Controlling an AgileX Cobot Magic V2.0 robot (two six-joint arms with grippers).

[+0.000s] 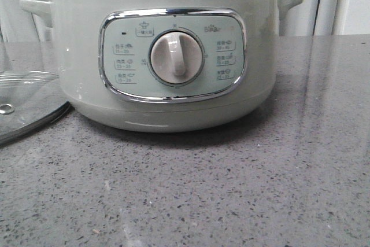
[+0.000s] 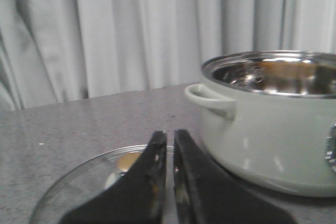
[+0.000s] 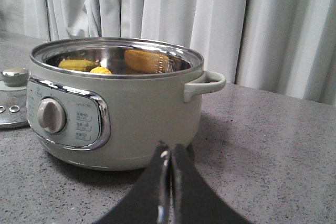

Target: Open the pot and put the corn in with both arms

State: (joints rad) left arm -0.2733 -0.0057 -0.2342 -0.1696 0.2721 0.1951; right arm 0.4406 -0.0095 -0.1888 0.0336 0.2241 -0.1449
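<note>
Presently, a grey speckled desk (image 1: 243,189) is seen backed by pale curtains (image 3: 220,19). The pot (image 1: 167,56) is stood uncovered near the desk's middle, its control panel and white dial (image 1: 175,57) turned toward the front camera, a handle at each side. The glass lid (image 1: 26,105) is laid flat on the desk just beside the pot, on the robot's left; whether the two touch cannot be told. Inside the steel bowl, the corn (image 3: 101,70) is glimpsed above the rim in the right wrist view, with yellow shapes mirrored on the inner wall. The left claw (image 2: 169,136) is held over the lid, clenched on nothing, only a thin slit between its fingers. The right claw (image 3: 169,151) is likewise clenched and empty, in front of the pot.
</note>
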